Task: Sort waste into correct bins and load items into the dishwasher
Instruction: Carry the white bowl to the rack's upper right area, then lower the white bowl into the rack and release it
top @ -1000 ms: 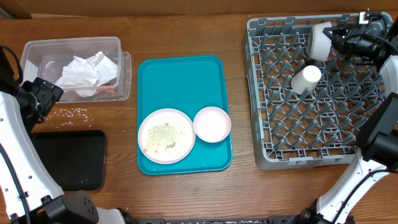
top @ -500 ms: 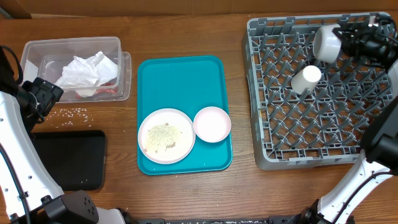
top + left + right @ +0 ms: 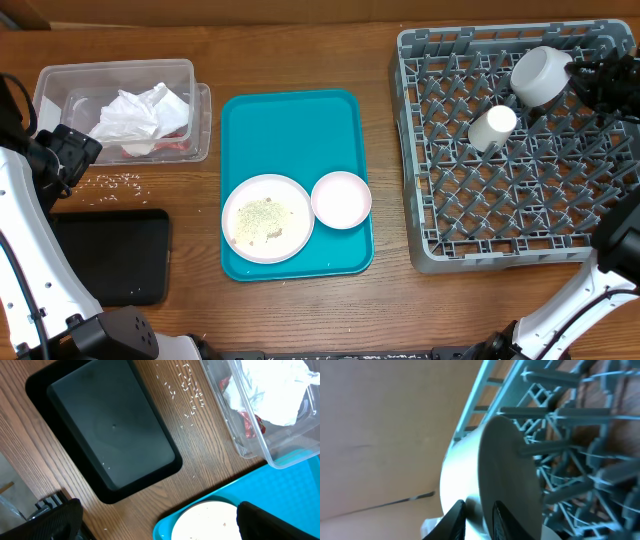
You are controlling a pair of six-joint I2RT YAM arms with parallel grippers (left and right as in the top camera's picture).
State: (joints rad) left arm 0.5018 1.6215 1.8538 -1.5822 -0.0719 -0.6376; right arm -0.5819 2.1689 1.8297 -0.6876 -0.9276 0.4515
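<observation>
The white bowl (image 3: 540,75) lies tilted at the back of the dishwasher rack (image 3: 430,150), beside the small white cup (image 3: 492,127). My right gripper (image 3: 583,80) straddles the bowl's rim; in the right wrist view the bowl (image 3: 510,470) stands between the fingers of the gripper (image 3: 477,520), which are slightly open with a thin gap. The plate (image 3: 267,217) and other bowl (image 3: 341,199) sit on the teal tray (image 3: 290,130). The napkin (image 3: 140,115) and red wrapper (image 3: 175,146) lie in the clear tub (image 3: 60,80). Rice crumbs (image 3: 115,181) dot the table. My left gripper (image 3: 165,527) hangs wide open, empty.
The black tray (image 3: 110,255) lies at the front left, below the crumbs; it shows bare in the left wrist view (image 3: 110,435). The rack's upright pegs surround the bowl and cup. A cardboard wall runs behind the table.
My right gripper has moved right along the rack's back row with the white bowl, which has tipped further over, and its fingers have loosened. The left arm is unchanged.
</observation>
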